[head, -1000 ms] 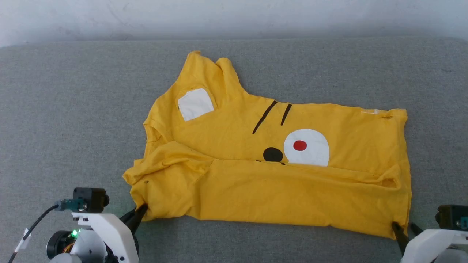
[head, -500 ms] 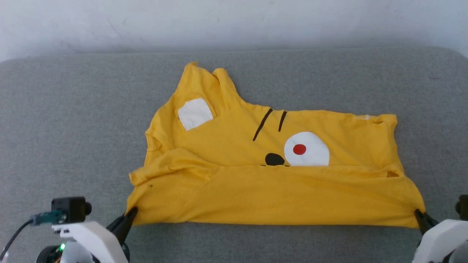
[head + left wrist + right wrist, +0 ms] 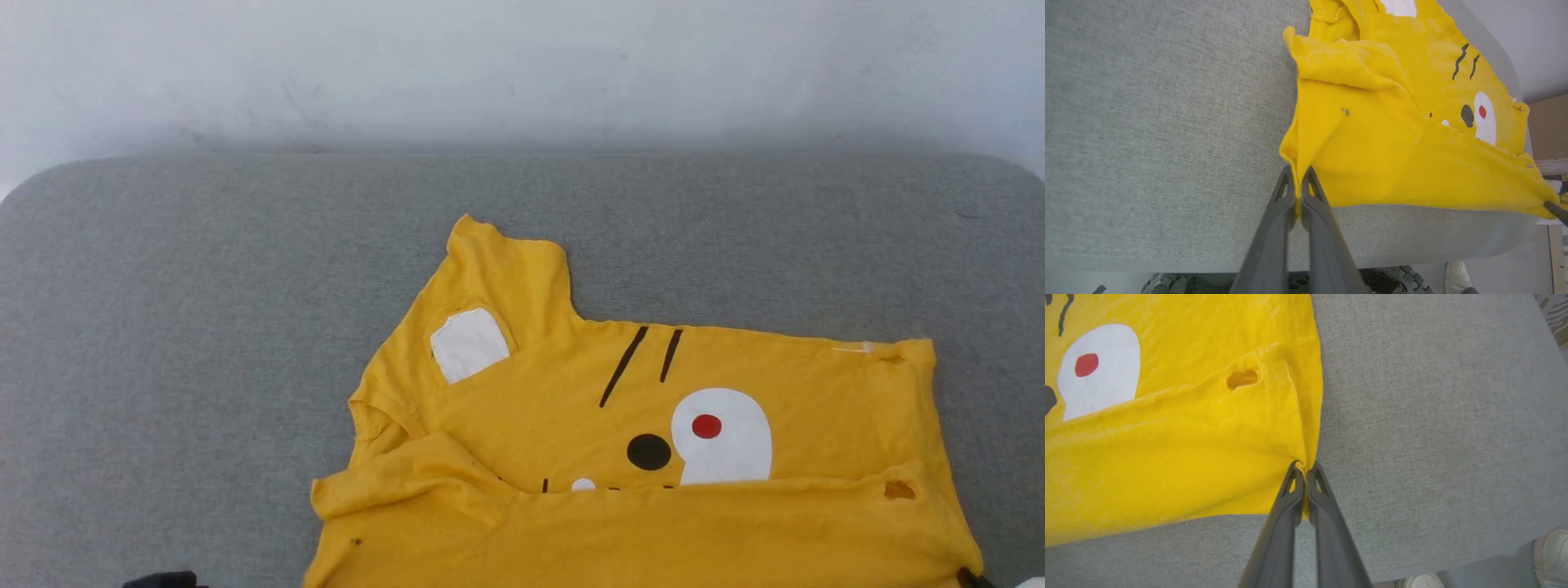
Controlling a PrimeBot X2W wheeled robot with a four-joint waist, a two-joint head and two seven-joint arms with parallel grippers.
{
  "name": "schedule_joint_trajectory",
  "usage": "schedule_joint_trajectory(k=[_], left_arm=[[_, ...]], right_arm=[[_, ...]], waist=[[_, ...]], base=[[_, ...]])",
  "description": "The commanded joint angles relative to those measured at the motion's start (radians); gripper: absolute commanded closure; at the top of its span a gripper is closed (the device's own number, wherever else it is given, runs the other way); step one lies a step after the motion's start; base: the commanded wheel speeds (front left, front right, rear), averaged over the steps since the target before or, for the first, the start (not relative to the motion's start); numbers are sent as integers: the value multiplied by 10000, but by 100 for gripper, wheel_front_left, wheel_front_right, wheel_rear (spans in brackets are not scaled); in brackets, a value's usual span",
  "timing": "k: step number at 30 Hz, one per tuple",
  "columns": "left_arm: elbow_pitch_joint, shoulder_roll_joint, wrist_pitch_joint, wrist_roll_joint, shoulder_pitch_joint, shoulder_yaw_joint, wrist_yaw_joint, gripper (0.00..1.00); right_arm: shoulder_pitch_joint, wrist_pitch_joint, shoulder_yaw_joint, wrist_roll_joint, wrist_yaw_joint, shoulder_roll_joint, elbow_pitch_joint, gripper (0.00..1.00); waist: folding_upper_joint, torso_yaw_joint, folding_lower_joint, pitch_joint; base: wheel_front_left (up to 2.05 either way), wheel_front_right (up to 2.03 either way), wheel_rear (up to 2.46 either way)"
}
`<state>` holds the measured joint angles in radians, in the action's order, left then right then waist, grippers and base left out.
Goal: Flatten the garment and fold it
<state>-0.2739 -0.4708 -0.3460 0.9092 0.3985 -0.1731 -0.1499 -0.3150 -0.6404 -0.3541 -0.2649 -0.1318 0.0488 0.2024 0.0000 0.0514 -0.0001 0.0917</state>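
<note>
The right hand (image 3: 1303, 467) has closed, joining the left hand (image 3: 1298, 173): two hands pinching corners of one garment (image 3: 653, 531).

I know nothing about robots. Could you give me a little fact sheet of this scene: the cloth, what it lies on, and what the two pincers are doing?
Item: yellow T-shirt with a cartoon face print
Surface: grey padded cushion
Lie: the near part is folded up over the lower face print; the sleeve points away from the robot
Left pincer: shut on the near left corner
Right pincer: shut on the near right corner
Damage: small hole near the right edge
Stage: not yet flat
</note>
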Motion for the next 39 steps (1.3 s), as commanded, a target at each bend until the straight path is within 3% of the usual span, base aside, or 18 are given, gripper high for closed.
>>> schedule_joint_trajectory(k=[1, 5, 6, 7, 8, 10, 19, 27, 30, 34, 39], left_arm=[[145, 169, 136, 115, -38, -35, 80, 100], [666, 419, 241, 193, -323, -197, 240, 100], [879, 479, 277, 206, -448, -240, 310, 92], [1087, 521, 292, 209, -568, -292, 381, 74], [1276, 576, 304, 243, -688, -328, 448, 59], [1588, 630, 348, 259, -886, -361, 548, 0], [1328, 450, 1322, -93, -1227, 281, 584, 0], [357, -7, 3798, -2474, -3243, 1076, 41, 0], [478, -246, 4126, -3263, -4777, 834, 128, 0], [1077, -679, 3582, -4065, -7210, -6, 709, 0], [2412, -856, 2128, -4261, -10229, -1144, 1954, 0]], right_arm=[[-49, 86, 62, -70, 11, 14, -99, 100], [25, 242, 223, -73, 11, 14, -356, 100], [54, 275, 293, -53, 11, 14, -438, 94], [99, 346, 345, -30, 11, 14, -503, 78], [141, 432, 374, 14, 11, 14, -568, 0], [204, 462, 372, 18, 11, 14, -762, 0], [551, 1158, 62, 55, 11, 14, -79, 0], [1784, 3722, 99, 1125, 11, 14, 769, 0], [2304, 4399, 327, 1331, 11, 14, 758, 0], [2827, 4924, 629, 1388, 11, 14, 637, 0], [3224, 5156, 930, 1538, 11, 14, 485, 0]], waist=[[0, 117, 1, 14], [0, 192, 1, 10], [0, 207, 1, 3], [0, 213, 1, -3], [0, 215, 1, -9], [0, 203, 1, -15], [0, -13, 1, 184], [0, -231, 1, 757], [0, -318, 1, 1146], [0, -456, 1, 1815], [0, -738, 1, 2726]], base=[[0, 0, 0], [0, 0, 0], [0, 0, 0], [0, 0, 0], [0, 0, 0], [0, 0, 0], [0, 0, 0], [0, 0, 0], [0, 0, 0], [0, 0, 0], [0, 0, 0]])
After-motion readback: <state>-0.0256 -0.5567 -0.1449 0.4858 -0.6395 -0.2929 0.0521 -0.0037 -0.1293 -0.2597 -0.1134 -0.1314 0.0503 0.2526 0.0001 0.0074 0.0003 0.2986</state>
